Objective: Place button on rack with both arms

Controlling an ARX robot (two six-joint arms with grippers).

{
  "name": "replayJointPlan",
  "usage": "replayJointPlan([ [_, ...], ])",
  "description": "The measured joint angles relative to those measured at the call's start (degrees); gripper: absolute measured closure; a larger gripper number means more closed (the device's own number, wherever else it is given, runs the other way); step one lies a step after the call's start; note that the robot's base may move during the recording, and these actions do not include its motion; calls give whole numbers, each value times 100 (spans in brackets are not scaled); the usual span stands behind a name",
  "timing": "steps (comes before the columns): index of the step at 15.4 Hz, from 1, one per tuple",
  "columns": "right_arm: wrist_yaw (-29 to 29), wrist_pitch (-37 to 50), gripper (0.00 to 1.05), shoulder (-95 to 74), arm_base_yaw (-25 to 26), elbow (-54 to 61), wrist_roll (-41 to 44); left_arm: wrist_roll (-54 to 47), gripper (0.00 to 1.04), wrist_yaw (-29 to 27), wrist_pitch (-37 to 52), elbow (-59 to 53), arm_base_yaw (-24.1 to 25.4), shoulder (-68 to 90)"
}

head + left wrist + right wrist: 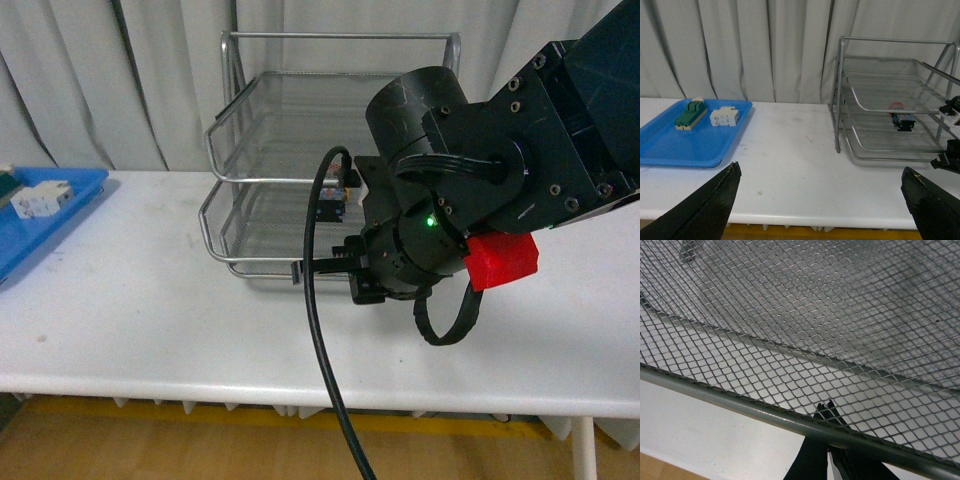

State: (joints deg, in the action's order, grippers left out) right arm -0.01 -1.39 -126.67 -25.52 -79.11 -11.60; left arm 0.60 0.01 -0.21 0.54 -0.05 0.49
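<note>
At centre of front view, my right gripper sitting at rack front edge, fingers pinched together, empty. Button lying inside rack tray. Left gripper spread wide, idling. Backing out briskly, avoiding snagging mesh.

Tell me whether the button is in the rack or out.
In: the button sits on a wire tray inside the rack, behind its front rail.
</note>
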Motion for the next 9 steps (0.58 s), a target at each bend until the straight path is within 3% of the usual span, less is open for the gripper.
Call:
replayJointPlan([
  [3,122,-116,103,-269,321,-544,306,0,7,-2,0,0,0,0],
  [9,297,-92,103,-444,459,-796,671,0,7,-2,0,0,0,0],
])
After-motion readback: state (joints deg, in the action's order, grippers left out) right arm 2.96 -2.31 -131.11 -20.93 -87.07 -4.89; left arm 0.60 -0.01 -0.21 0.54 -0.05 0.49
